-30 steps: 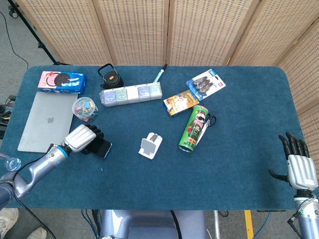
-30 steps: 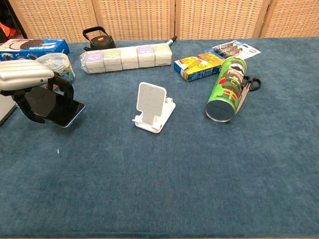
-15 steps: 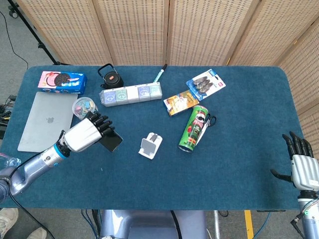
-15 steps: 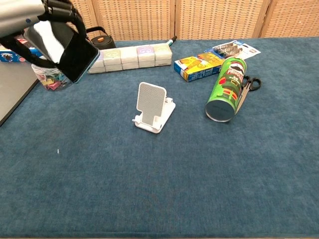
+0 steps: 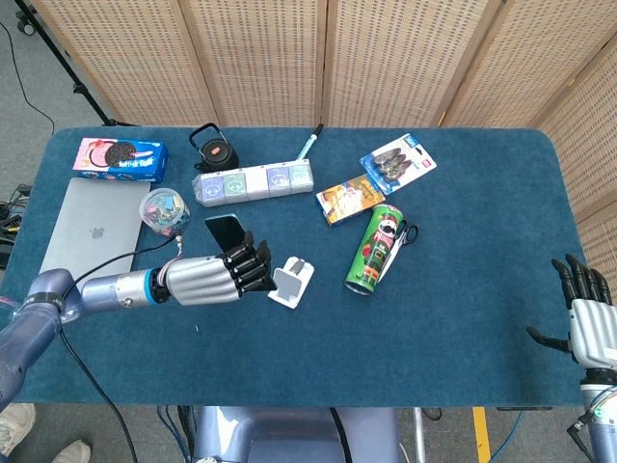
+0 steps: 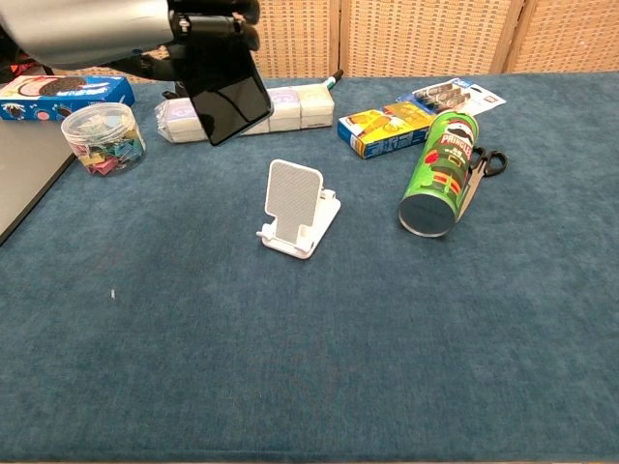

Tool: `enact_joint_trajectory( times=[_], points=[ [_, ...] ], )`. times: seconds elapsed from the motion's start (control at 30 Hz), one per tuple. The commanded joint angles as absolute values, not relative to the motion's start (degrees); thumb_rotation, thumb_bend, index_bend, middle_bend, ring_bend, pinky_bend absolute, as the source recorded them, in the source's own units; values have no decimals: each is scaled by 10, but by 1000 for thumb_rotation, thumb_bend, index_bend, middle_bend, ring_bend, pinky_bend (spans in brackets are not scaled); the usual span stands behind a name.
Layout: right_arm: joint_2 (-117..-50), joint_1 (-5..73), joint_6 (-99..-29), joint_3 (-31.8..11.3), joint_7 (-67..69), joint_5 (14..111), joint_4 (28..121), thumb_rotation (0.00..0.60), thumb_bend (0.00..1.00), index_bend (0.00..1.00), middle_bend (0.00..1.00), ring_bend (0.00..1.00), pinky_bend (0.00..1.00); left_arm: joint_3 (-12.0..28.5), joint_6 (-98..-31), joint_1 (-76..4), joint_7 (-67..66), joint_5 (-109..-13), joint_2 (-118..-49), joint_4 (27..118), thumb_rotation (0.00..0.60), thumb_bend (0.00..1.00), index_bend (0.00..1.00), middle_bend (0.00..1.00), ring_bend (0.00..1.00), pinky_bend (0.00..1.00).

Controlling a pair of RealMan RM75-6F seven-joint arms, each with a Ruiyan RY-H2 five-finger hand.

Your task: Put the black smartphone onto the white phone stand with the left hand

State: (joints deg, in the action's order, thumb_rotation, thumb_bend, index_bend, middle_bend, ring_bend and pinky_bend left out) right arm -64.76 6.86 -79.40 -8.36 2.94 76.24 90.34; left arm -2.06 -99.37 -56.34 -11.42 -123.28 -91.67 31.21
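1. My left hand (image 5: pixel 214 277) is stretched out over the blue table (image 5: pixel 463 318), forearm nearly level, fingers (image 5: pixel 253 267) curled around one black phone (image 6: pixel 226 85).
2. I hold the phone in the air, clear of the table, its dark screen tilted down in the chest view.
3. One white phone stand (image 6: pixel 295 210) sits on the table just beyond my left fingertips, with nothing resting on it; the phone is up and to the hand's near side of it, not touching.
4. My right hand (image 5: pixel 590 323) hangs at the far right edge of the table, well apart from everything, fingers straight and spread, holding nothing.
5. Beyond the stand from my left hand lies one green chip can (image 5: pixel 377 249) on its side, with one pair of scissors (image 5: pixel 406 234) touching it.
6. Behind my left hand sit one tub of coloured clips (image 5: pixel 164 209), one silver laptop (image 5: pixel 89 231) and one box of cookies (image 5: pixel 121 159).
7. Further back lie one row of small wrapped boxes (image 5: pixel 253 180), one black kettle (image 5: pixel 214 147), one pen (image 5: pixel 309 142), one yellow box (image 5: pixel 350 201) and one blister pack (image 5: pixel 398 162).
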Motion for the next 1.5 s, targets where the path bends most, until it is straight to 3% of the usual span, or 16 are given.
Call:
enact_joint_trajectory(
  times=[0.03,0.5,0.93,1.5],
  points=[
    [-650,70,-793,-87,26,756,900,600,0,0,0,0,0,-26,-982,-591,-115,-1238,-924,301,600,94,519,414,313,416],
    [-664,71,-791,-95,-9,724,888,600,0,0,0,0,0,-85,-897,-703,-87,-1270,-967,247,600,99,518,414,313,416],
    [-662,63,-790,-97,-1,712,882,600,0,0,0,0,0,-131,-880,-719,-87,-1265,-1012,180,600,100,518,414,313,416],
    [-652,63,-793,-91,16,737,894,600,0,0,0,0,0,-171,-875,-709,-146,-1248,-1014,189,600,105,519,412,313,416]
  ],
)
